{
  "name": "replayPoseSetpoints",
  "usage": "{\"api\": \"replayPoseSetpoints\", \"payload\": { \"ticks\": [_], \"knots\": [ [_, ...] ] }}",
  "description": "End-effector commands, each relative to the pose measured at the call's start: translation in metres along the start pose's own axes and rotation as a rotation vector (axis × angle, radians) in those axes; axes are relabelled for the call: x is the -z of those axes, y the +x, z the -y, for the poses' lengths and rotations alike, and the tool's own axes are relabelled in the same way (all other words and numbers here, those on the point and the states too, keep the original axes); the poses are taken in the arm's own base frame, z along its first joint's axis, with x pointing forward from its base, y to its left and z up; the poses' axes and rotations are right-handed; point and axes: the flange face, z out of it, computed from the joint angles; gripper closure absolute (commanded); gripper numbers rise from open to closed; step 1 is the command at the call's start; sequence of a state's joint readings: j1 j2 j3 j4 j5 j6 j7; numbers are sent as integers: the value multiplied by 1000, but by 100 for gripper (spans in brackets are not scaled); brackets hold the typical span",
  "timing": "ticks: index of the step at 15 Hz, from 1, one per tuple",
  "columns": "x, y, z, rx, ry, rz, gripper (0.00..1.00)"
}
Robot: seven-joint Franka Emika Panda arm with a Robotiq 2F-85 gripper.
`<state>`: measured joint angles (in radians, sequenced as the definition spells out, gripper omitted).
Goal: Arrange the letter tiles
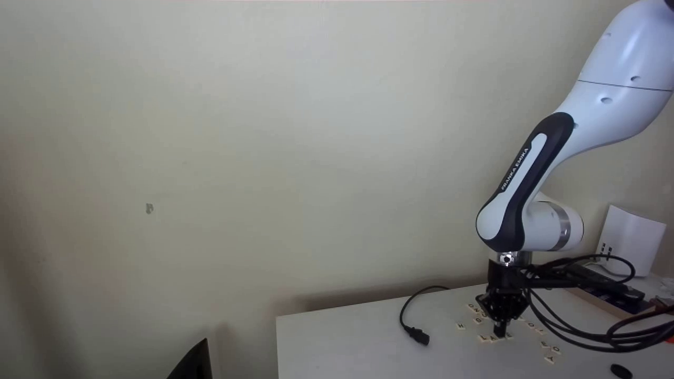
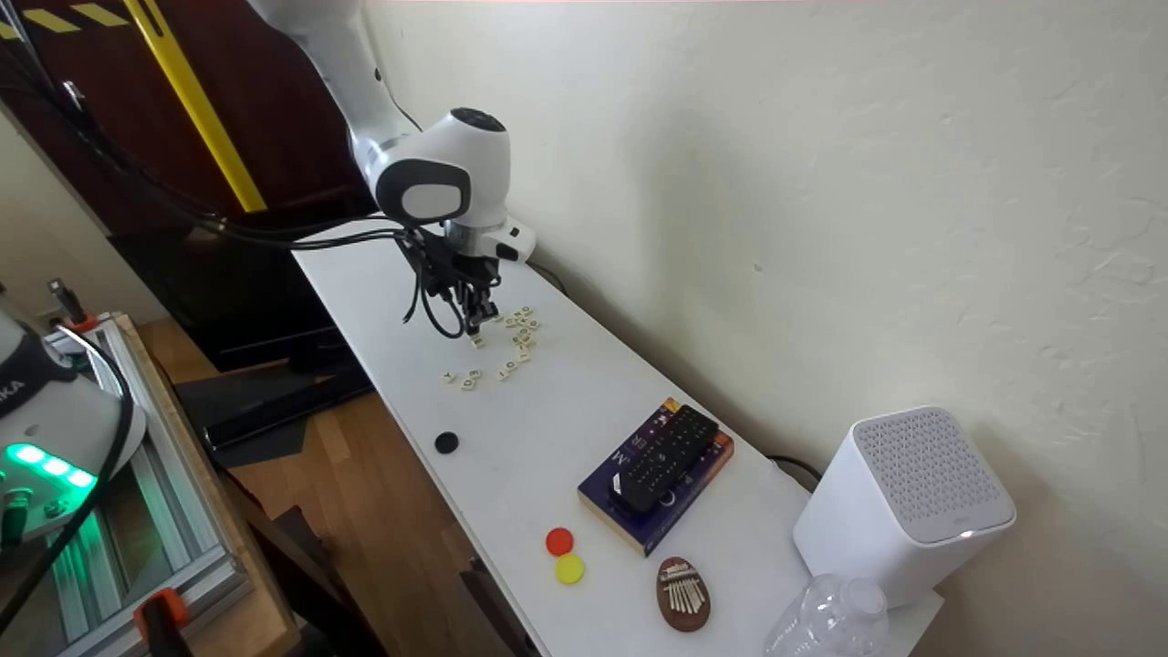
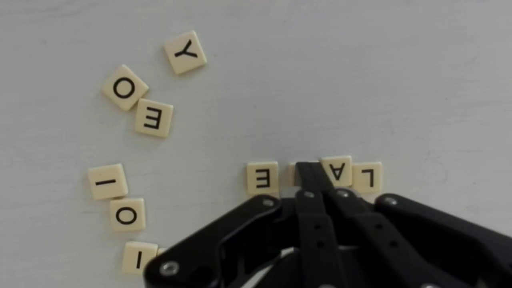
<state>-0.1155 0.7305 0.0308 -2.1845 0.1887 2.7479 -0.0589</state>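
Smooth, pale tan, square letter tiles (image 3: 154,118) lie on a white, faintly streaked counter (image 3: 384,80). In an exterior view the glossy white arm (image 1: 590,116) slants down from the right; its black end effector (image 1: 500,329) points straight down, jaws pressed together, holding nothing, tip partly hiding one tile (image 3: 292,175). In the wrist view that tile's row runs left to right, its L, A and E upside down.

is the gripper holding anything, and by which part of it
Nothing is held: the gripper is shut, hiding most of one tile in the wrist view.
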Motion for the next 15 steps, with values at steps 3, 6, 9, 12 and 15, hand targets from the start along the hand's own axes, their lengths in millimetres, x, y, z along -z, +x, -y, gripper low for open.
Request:
{"api": "replayPoseSetpoints", "payload": {
  "ticks": [3,6,9,12,15],
  "knots": [
    [-2,14,4,3,24,-20,100],
    [-3,15,5,8,25,-16,100],
    [1,13,4,8,22,-16,100],
    [14,10,3,1,31,-42,100],
    [17,9,5,19,25,-24,100]
  ]
}}
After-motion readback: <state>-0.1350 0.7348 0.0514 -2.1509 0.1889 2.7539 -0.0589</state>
